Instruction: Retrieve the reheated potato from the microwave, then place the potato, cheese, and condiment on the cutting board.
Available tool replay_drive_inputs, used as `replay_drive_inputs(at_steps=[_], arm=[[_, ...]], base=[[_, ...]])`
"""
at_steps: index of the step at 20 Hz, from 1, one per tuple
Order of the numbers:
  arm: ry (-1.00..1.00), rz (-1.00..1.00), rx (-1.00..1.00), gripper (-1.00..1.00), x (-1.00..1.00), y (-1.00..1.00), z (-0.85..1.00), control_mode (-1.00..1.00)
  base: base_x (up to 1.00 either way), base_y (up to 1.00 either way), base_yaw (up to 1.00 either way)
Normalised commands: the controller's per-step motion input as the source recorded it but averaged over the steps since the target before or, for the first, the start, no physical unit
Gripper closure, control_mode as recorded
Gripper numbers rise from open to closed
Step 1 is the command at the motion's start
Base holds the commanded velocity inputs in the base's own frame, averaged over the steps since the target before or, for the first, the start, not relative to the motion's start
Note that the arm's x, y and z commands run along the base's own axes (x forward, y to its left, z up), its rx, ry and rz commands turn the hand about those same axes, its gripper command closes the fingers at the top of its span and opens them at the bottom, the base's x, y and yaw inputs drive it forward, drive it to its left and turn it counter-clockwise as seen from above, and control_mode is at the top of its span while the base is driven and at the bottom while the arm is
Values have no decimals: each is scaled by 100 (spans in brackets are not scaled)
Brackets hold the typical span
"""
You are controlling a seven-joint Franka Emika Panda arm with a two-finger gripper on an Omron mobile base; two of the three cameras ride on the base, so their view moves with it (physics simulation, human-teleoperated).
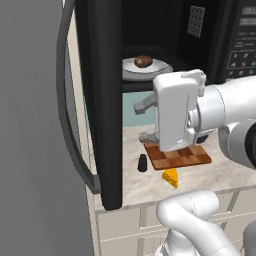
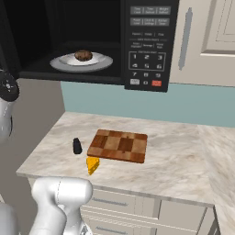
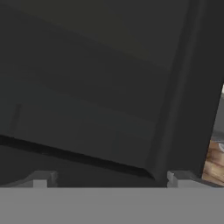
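The microwave (image 2: 147, 46) stands open, its door (image 1: 102, 100) swung out to the left. Inside, the grey-brown potato (image 1: 143, 61) (image 2: 83, 55) rests on a white plate (image 1: 162, 68) (image 2: 104, 62). My gripper (image 1: 145, 121) (image 3: 109, 179) is open and empty, just below the oven's mouth. It points at the door's inner face, close to it. On the counter lie the checkered cutting board (image 1: 196, 158) (image 2: 118, 145) (image 3: 215, 164), the black condiment (image 1: 142, 163) (image 2: 77, 146) left of it, and the yellow cheese (image 1: 171, 177) (image 2: 92, 165) at its front left corner.
The door's curved bar handle (image 1: 67, 125) sticks out to the far left. A marble counter (image 2: 174, 160) stretches right of the board, with cabinet doors (image 2: 206, 36) above it and drawers (image 2: 137, 206) under its front edge.
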Motion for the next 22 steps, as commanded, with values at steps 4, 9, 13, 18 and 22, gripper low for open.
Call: replay_drive_inputs(at_steps=[4,9,13,18,22], arm=[[-5,0,0,-100,3,-70,0,-100],[-17,0,-6,-100,0,-65,11,-100],[-20,0,-13,-100,0,-66,10,-100],[-21,-8,-26,-100,6,-53,3,-100],[-15,-22,-30,-100,21,-39,2,-100]], base=[[0,0,0],[0,0,0],[0,0,0],[0,0,0],[0,0,0]])
